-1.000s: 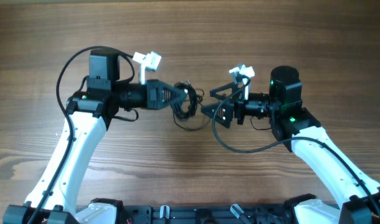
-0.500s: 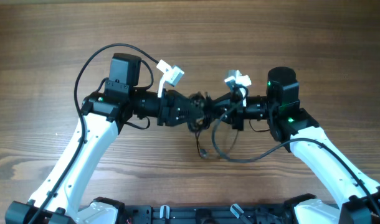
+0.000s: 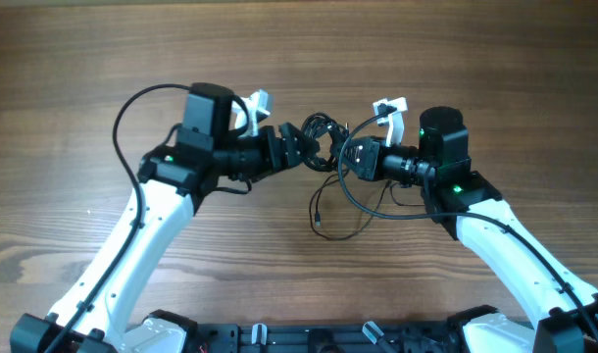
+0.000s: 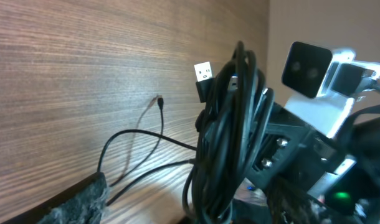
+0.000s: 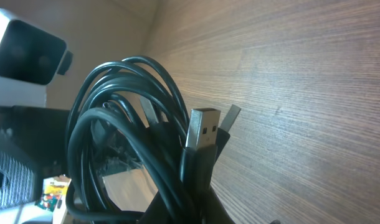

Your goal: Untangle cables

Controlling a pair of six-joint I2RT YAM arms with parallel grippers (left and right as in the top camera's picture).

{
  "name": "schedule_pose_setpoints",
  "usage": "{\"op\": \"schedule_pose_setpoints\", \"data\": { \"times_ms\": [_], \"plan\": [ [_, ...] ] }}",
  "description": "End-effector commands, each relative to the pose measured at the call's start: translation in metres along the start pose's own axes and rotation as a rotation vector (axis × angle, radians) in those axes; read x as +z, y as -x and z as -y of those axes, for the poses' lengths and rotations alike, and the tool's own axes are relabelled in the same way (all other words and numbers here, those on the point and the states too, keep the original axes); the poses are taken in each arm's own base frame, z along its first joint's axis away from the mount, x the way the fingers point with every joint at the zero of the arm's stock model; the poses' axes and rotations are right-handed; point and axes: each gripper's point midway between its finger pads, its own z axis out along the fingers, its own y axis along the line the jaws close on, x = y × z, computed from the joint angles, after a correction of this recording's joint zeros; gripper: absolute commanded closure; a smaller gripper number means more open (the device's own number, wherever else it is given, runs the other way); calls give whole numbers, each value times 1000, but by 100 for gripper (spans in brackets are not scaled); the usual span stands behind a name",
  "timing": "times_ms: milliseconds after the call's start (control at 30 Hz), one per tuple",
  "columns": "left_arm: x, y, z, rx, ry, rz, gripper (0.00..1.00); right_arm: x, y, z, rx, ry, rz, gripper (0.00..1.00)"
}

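Three limp, light cables (image 3: 323,132) clenched in right claw (image 3: 344,155); with released left claw (image 3: 301,145), pinch coiled bundle.

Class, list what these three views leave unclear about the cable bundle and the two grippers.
Cord count in the cable bundle: overhead too small; both wrist views show only overlapping loops.
Fingertips of the right gripper: right wrist view, largely covered by the bundle.
Second finger of the left gripper: left wrist view, behind the bundle.
Type of the loose strand's plug: overhead, too small to identify.
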Motion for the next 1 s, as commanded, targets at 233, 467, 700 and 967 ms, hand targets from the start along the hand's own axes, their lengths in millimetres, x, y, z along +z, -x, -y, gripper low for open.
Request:
{"op": "schedule_pose_setpoints", "data": {
  "times_ms": [233, 467, 700, 967],
  "plan": [
    [3, 20, -33, 149, 282, 152, 96, 22, -23, -19, -16, -13, -42, 76],
    [-24, 37, -71, 82, 371, 189, 96, 22, -20, -13, -13, -48, -22, 16],
    [-21, 16, -37, 323, 107, 31, 96, 22, -21, -13, -13, -45, -27, 30],
    [-23, 21, -50, 316, 183, 49, 96, 20, -47, -32, -161, 88, -156, 60]
  ]
}}
